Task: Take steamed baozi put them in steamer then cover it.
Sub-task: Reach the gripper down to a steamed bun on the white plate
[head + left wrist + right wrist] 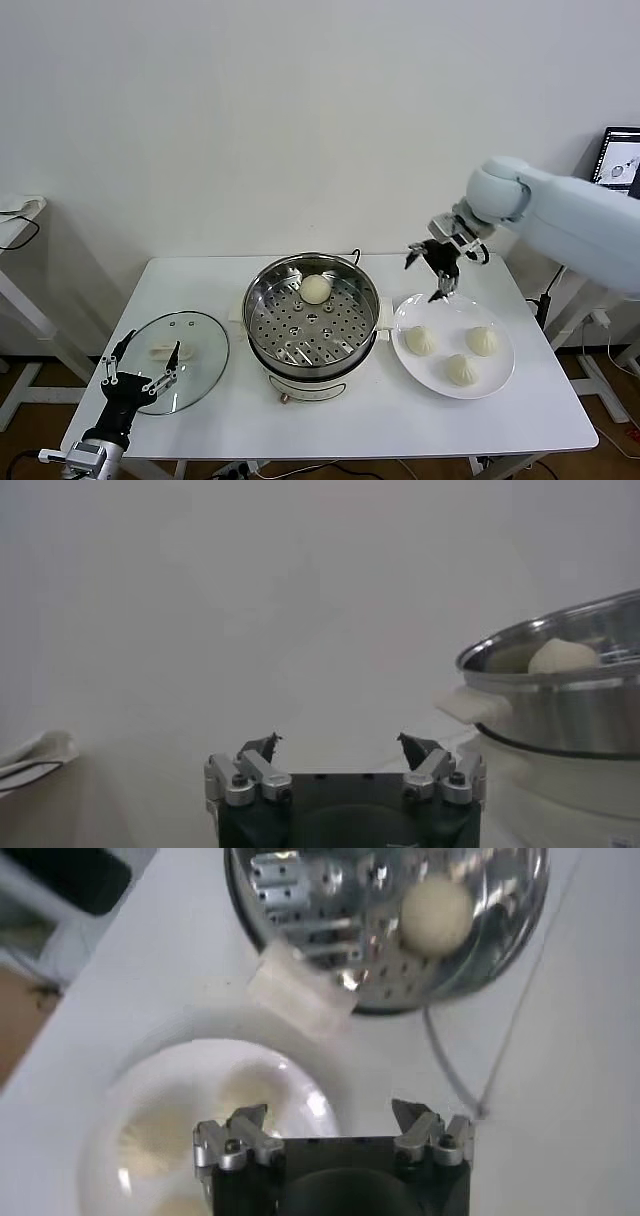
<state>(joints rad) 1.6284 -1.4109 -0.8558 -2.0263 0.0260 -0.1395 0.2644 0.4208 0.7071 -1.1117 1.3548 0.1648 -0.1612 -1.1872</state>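
Head view: round stainless-steel steamer (311,322) stands mid-bench (330,420) with one cream-white baozi (316,289) on its perforated tray. Three more baozi (419,340) lie on the flat white plate (500,378). Right hand (437,270) hovers wide open, empty, above the plate's far rim. Left hand (142,364), open and empty, sits over the clear glass cover (200,345).

- The head camera looks down from high up at the whole desk (330,420).
- The left wrist camera sits low, looking sideways at the steamer (560,695).
- The right wrist camera looks straight down, sharing that steamer (400,918).
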